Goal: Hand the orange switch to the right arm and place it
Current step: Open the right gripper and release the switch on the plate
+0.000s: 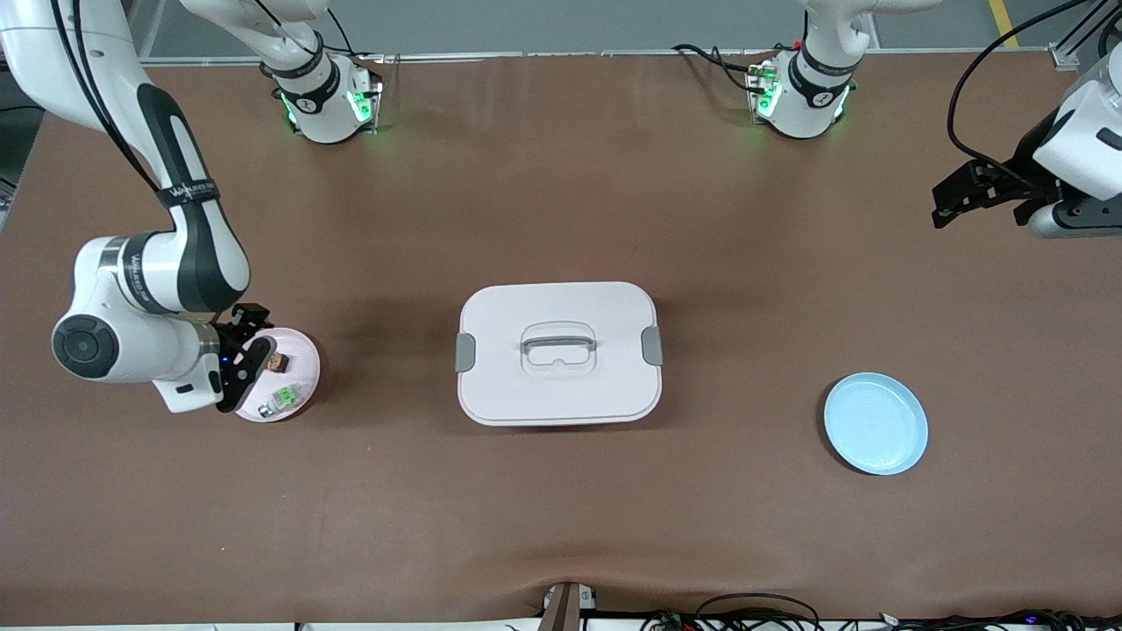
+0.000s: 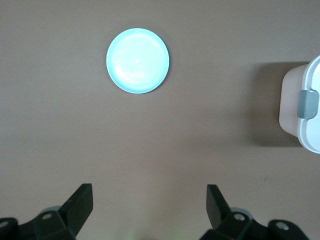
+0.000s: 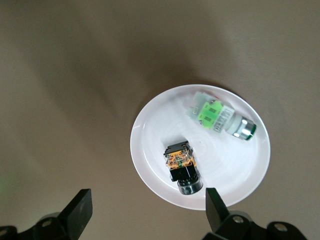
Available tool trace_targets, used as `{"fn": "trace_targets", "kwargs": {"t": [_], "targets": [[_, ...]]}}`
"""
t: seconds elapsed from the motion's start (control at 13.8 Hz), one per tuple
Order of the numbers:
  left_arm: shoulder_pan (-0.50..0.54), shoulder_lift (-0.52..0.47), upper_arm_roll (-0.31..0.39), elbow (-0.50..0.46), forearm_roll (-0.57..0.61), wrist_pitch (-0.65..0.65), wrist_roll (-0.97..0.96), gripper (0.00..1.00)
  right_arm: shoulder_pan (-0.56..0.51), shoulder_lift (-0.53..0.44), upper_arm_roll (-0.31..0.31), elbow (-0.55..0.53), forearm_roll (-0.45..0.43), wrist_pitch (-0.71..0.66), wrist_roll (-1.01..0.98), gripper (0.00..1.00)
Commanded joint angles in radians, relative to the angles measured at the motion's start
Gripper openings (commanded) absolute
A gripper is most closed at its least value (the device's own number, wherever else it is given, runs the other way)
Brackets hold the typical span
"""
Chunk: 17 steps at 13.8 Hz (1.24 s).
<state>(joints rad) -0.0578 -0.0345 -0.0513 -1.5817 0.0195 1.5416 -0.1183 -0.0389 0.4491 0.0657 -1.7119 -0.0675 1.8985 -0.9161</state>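
The orange switch (image 3: 182, 167) lies on the white plate (image 1: 302, 346) at the right arm's end of the table, beside the green switch (image 3: 220, 119). The right gripper (image 1: 248, 361) hangs over that plate, jaws apart and empty; the switch's long axis points roughly toward one fingertip (image 3: 214, 202), off-centre between them. The left gripper (image 1: 951, 203) waits open, well apart, the blue plate (image 2: 138, 60) below it.

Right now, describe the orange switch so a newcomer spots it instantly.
Find the small round pale pink plate at the right arm's end of the brown table. Two switches lie on it; the orange switch is the black blocky one with an orange face, not the silver-and-green switch.
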Motion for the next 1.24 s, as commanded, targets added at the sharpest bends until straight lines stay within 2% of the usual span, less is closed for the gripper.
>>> {"fn": "trace_targets", "kwargs": {"t": [0.0,0.36,0.58,0.8,1.02,1.16], "targets": [[-0.001,-0.011,-0.001,0.006,-0.015,0.005,0.011,1.00,0.017,-0.084,0.002,-0.020,-0.012,-0.016,0.170,1.00],[0.001,-0.015,-0.001,0.020,-0.015,0.000,0.019,1.00,0.025,-0.144,0.000,0.007,-0.008,-0.076,0.480,1.00],[-0.002,-0.005,-0.001,0.037,-0.013,0.002,0.019,1.00,0.017,-0.164,-0.007,0.084,0.015,-0.136,0.647,1.00],[-0.004,0.007,-0.001,0.029,-0.012,-0.001,0.014,1.00,-0.012,-0.155,-0.007,0.208,0.025,-0.229,0.888,1.00],[-0.004,0.007,-0.013,0.029,-0.012,-0.005,0.008,1.00,-0.019,-0.153,-0.007,0.299,0.014,-0.274,0.895,1.00],[-0.002,0.008,-0.013,0.028,-0.012,-0.005,0.009,1.00,-0.068,-0.153,-0.006,0.330,0.035,-0.266,0.902,1.00]]}}
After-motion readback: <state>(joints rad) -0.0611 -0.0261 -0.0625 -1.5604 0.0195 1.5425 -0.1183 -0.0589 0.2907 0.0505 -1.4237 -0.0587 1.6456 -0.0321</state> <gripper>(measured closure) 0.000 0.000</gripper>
